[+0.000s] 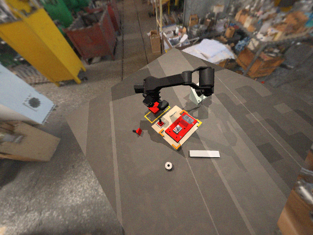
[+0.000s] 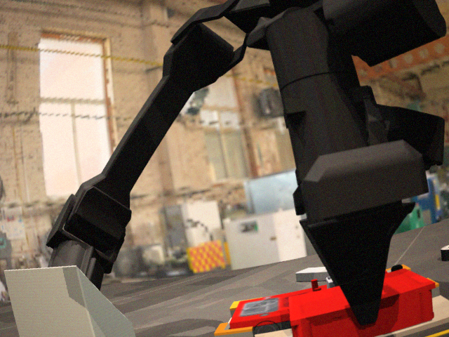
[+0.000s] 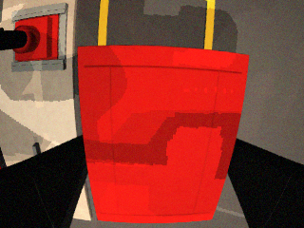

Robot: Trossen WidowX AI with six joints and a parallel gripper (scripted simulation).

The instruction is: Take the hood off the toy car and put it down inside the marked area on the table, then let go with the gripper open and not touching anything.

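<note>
Wrist view: your claw (image 3: 159,171) grips red hood (image 3: 161,133), held over near edge of yellow marked area (image 3: 155,15) on surface (image 1: 227,176); red part with dark post sits left.

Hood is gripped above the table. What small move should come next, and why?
Probably lower and nudge it forward. The end effector is shut on the red hood, and in the wrist view the hood covers only the near edge of the yellow outline, so it is not yet fully inside.

Brick wall (image 2: 152,119) with tall bright window (image 2: 72,119); yellow bin (image 1: 37,40) on concrete floor (image 1: 50,197)
</note>
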